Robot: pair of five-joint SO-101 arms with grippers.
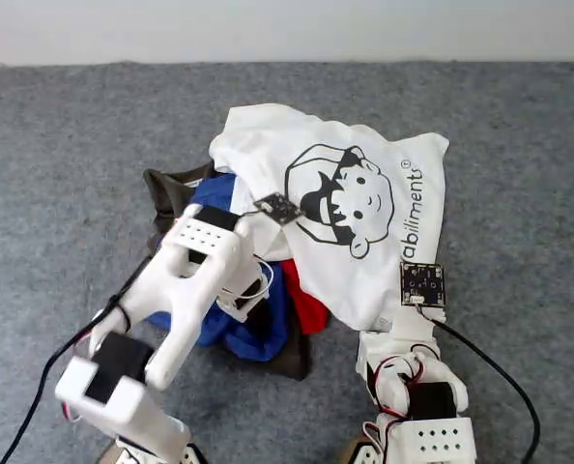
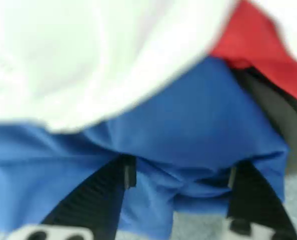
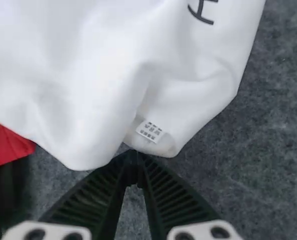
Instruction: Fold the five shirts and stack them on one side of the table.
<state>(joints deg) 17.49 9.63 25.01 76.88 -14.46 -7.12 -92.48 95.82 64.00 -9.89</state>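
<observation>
The white printed cotton shirt (image 1: 364,193) is spread crumpled over the top of a heap in the middle of the grey carpeted table (image 1: 65,155). Beneath it a crumpled blue fabric shirt (image 1: 231,333), a red fabric shirt (image 1: 306,304) and a dark brown fabric shirt (image 1: 166,193) are bunched together; a fifth shirt cannot be made out.

The near hem of the white printed cotton shirt, beside its small sewn label (image 3: 149,131), is met by the right pincer (image 3: 134,157), which is clenched with its tips together. The cloth is puckered at that point, so the hem is judged to be pinched. The left pincer (image 2: 178,172) is released, its black jaws set well apart with a fold of the blue fabric shirt lying between them.

No shirt is folded and no stack is begun, so the task is judged to be at its opening: a shirt is to be separated from the heap. For the next move, the blue fabric shirt would need to be gripped by the left pincer and drawn away to the left, without the white printed cotton shirt being dragged along.
</observation>
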